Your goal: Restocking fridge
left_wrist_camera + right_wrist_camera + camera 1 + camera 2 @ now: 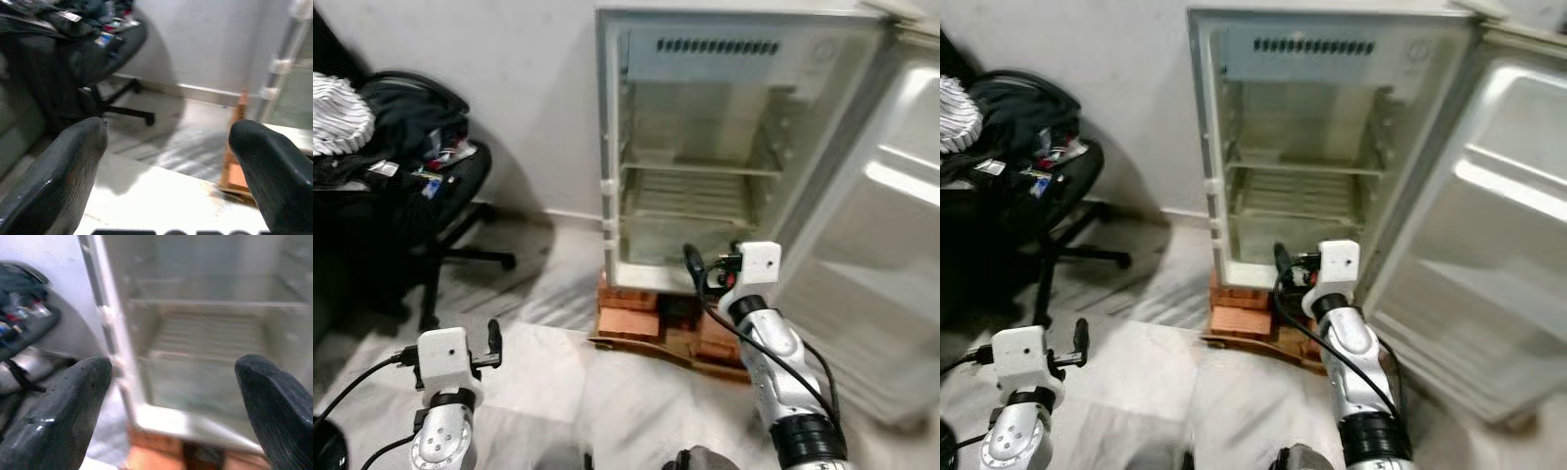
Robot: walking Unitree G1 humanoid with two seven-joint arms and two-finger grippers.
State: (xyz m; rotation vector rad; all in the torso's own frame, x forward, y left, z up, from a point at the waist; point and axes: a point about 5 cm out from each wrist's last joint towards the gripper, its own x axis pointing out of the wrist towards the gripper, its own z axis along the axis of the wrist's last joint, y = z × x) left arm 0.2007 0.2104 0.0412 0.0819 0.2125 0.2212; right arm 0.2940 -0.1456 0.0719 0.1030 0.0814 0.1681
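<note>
Silver-armed and lowest in the head views, the left pincer (492, 345) is hanging over the pale marble-patterned floor (538, 382), its two black fingers spread wide and holding nothing. Further forward, the right pincer (695, 266) is reaching toward the small white fridge (705, 147); in its wrist view the fingers are also standing wide apart and gripping nothing.

That fridge is lying straight ahead of the right pincer, just beyond its fingertips, with the left arm well back and off to the left, so the right arm is plainly the nearer one. Its tall cavity is standing upright, and the white door (881, 225) is swinging open to the right. Inside, a glass-like shelf (700, 168) is running across the middle above a ribbed plastic floor, and the cabinet is looking bare of any goods. Its base is resting on a low stack of orange-red bricks (631, 299).

No item to restock is turning up in either pincer, so the task appears barely begun.

Off to the left, a black swivel office chair (421, 196) is carrying a heap of dark clothing and bags.
</note>
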